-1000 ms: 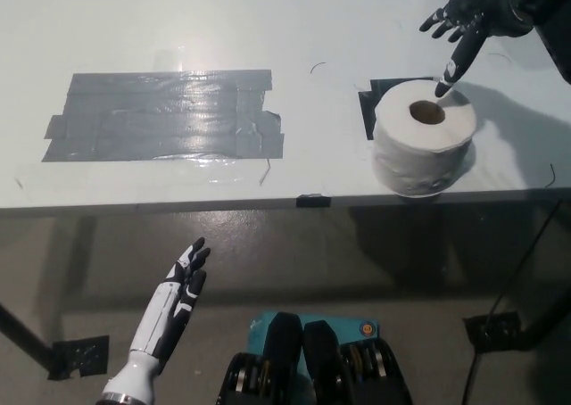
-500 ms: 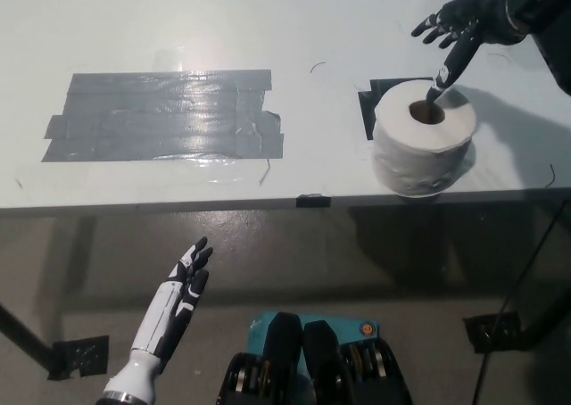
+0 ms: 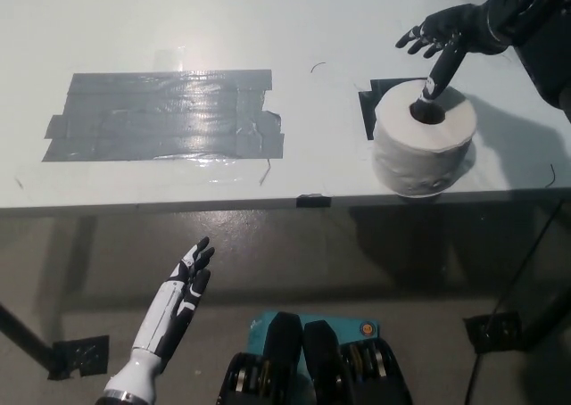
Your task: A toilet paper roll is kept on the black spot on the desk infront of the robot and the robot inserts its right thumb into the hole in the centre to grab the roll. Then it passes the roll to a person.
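A white toilet paper roll (image 3: 421, 151) stands on end near the desk's front edge, on a black tape spot (image 3: 368, 109) that shows at its left. My black right hand (image 3: 443, 35) hovers just above and behind the roll, open with fingers spread. Its thumb points down and its tip reaches into the roll's centre hole (image 3: 426, 111). The other fingers are clear of the roll. My white left hand (image 3: 178, 293) rests open below the desk edge at the lower left.
A large patch of grey tape (image 3: 165, 115) lies on the white desk (image 3: 294, 30) to the left of the roll. The desk's front edge (image 3: 268, 202) runs across the middle of the picture, with dark floor below it.
My right hand has moved left and down, bringing the thumb from the roll's far rim into the centre hole. The roll and my left hand have stayed put.
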`<state>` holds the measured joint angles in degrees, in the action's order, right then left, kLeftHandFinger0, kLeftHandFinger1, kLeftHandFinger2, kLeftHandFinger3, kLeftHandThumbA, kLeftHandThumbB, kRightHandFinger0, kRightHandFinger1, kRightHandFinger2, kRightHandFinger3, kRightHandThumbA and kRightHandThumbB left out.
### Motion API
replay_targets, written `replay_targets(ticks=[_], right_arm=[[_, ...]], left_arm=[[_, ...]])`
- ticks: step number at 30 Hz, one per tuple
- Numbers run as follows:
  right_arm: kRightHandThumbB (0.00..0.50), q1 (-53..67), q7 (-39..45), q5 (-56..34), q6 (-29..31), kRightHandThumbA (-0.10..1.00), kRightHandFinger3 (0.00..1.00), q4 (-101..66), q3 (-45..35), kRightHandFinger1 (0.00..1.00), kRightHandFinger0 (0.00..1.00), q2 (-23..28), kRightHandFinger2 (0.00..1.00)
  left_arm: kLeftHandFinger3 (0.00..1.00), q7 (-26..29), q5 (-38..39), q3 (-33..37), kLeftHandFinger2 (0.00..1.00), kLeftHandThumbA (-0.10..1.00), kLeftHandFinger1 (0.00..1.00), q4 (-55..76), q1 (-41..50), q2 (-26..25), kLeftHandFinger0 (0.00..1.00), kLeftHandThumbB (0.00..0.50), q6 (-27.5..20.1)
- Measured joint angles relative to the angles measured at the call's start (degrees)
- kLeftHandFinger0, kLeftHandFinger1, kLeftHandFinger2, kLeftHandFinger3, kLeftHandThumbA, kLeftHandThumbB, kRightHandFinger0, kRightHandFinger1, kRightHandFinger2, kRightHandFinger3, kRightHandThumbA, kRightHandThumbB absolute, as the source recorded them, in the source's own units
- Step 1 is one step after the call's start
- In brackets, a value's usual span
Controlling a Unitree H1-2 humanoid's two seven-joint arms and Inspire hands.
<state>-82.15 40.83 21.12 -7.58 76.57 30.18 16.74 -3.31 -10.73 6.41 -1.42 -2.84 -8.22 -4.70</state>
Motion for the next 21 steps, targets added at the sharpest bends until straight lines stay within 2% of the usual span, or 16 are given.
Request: replay_targets(ticks=[1, 3, 5, 6, 10, 14, 18, 19, 21], right_arm=[[0.402, 0.1, -0.2, 0.1, 0.1, 1.0, 1.0, 0.0, 0.0, 1.0, 1.0, 0.0, 1.0], [0.367, 0.4, -0.8, 0.6, -0.2, 1.0, 1.0, 0.0, 0.2, 1.0, 1.0, -0.1, 1.0], [0.365, 0.7, -1.0, 1.2, -0.4, 1.0, 1.0, 0.1, 0.4, 1.0, 1.0, -0.2, 1.0], [0.386, 0.8, -1.1, 1.3, -0.5, 1.0, 1.0, 0.1, 0.4, 1.0, 1.0, -0.3, 1.0], [0.387, 1.1, -1.2, 2.6, -0.5, 1.0, 1.0, 0.3, 1.4, 1.0, 1.0, -0.6, 1.0], [0.408, 1.1, -1.5, 3.5, -0.4, 0.95, 1.0, 0.6, 2.0, 1.0, 1.0, -0.7, 1.0], [0.406, 1.1, -1.9, 3.9, -0.5, 0.88, 1.0, 1.1, 2.0, 1.0, 1.0, -0.7, 1.0], [0.392, 1.1, -2.0, 4.0, -0.5, 0.88, 1.0, 1.2, 1.9, 1.0, 1.0, -0.7, 1.0], [0.372, 1.1, -2.4, 4.0, -0.7, 0.97, 1.0, 1.3, 1.7, 1.0, 1.0, -0.8, 1.0]], left_arm=[[1.0, 0.0, 0.0, 0.0, 1.0, 1.0, 1.0, 0.0, 0.0, 0.0, 1.0, 0.026, 0.0], [1.0, 0.0, 0.0, 0.0, 1.0, 1.0, 1.0, 0.1, -0.1, 0.0, 1.0, 0.026, 0.1], [1.0, -0.1, 0.0, 0.0, 1.0, 1.0, 1.0, 0.1, -0.2, 0.0, 1.0, 0.026, 0.3], [1.0, -0.1, 0.0, 0.0, 1.0, 1.0, 1.0, 0.2, -0.2, 0.0, 1.0, 0.032, 0.4], [1.0, -0.1, 0.0, 0.0, 1.0, 1.0, 1.0, 0.2, -0.4, 0.0, 1.0, 0.03, 0.5], [1.0, -0.1, -0.1, 0.0, 1.0, 1.0, 1.0, 0.2, -0.9, 0.0, 1.0, 0.042, 0.6], [1.0, -0.1, 0.0, -0.1, 1.0, 1.0, 1.0, 0.2, -1.0, 0.0, 1.0, 0.04, 0.6], [1.0, -0.1, 0.0, -0.1, 1.0, 1.0, 1.0, 0.2, -1.0, 0.0, 1.0, 0.04, 0.6], [1.0, -0.1, 0.0, -0.1, 1.0, 1.0, 1.0, 0.2, -1.0, 0.0, 1.0, 0.043, 0.7]])
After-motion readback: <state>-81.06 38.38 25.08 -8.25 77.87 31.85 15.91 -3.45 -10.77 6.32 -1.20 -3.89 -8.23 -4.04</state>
